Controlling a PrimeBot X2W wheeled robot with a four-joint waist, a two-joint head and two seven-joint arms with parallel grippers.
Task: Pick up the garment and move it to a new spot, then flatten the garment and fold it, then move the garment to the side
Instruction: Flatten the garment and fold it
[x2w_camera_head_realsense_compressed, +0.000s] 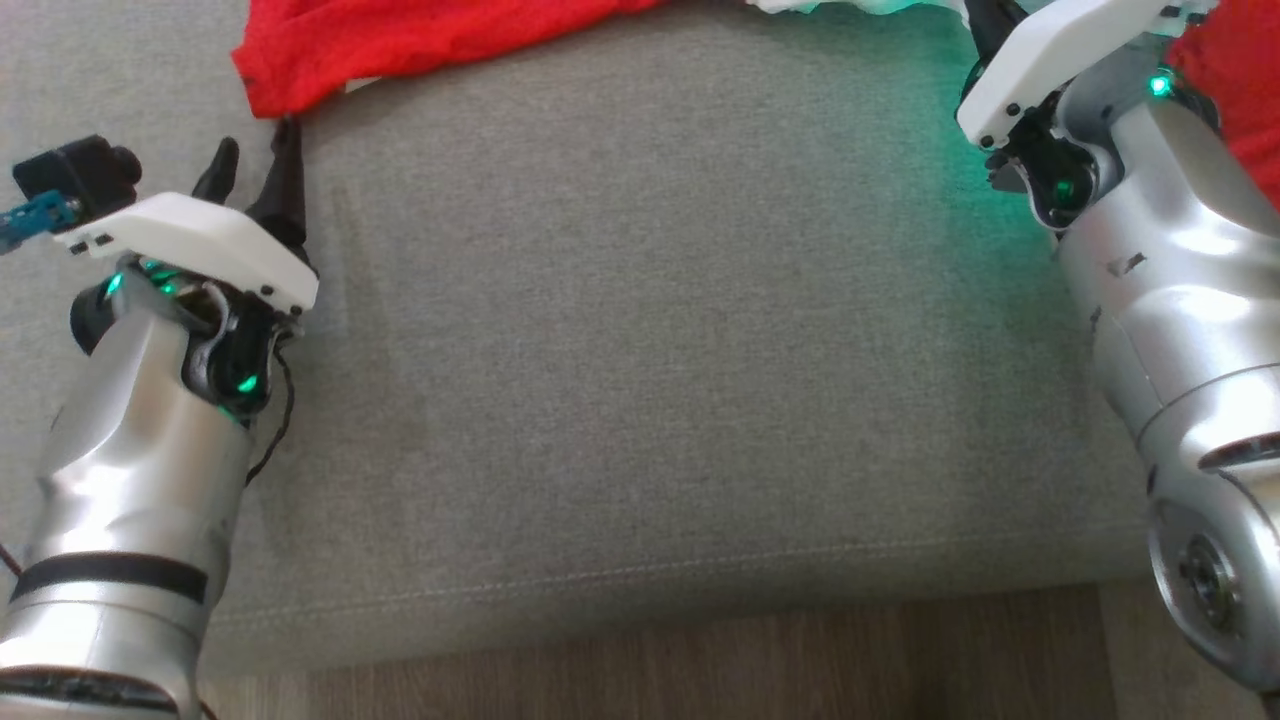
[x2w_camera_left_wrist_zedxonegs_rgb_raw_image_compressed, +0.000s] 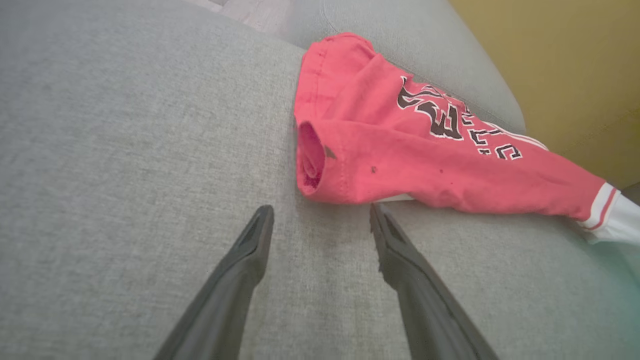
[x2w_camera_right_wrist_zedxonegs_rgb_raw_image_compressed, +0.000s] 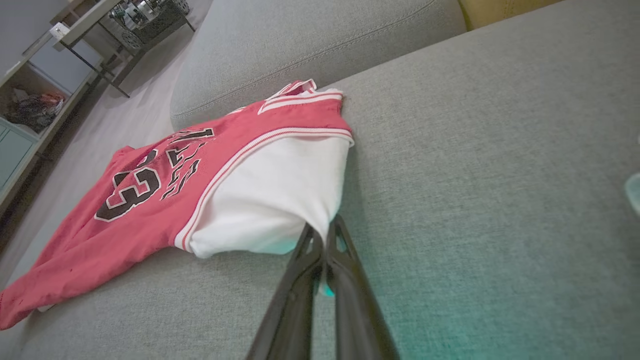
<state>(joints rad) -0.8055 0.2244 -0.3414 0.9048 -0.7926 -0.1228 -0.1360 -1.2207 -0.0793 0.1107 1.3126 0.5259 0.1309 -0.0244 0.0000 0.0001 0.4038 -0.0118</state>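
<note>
A grey fabric sofa seat (x2w_camera_head_realsense_compressed: 640, 350) has a stitched seam along its front edge; below it runs a brown wooden floor (x2w_camera_head_realsense_compressed: 700, 660). Green light (x2w_camera_head_realsense_compressed: 950, 200) falls on the fabric at the upper right. In the right wrist view, a grey back cushion (x2w_camera_right_wrist_zedxonegs_rgb_raw_image_compressed: 300, 45) lies at the top, and a table with thin dark legs (x2w_camera_right_wrist_zedxonegs_rgb_raw_image_compressed: 95, 35) stands at the upper left. A mustard-yellow surface (x2w_camera_left_wrist_zedxonegs_rgb_raw_image_compressed: 565, 65) is at the upper right of the left wrist view.

Saw a grey fabric cushion (x2w_camera_head_realsense_compressed: 640, 350); found a red-and-white jersey (x2w_camera_head_realsense_compressed: 400, 40) lying rumpled along the cushion's far edge.
</note>
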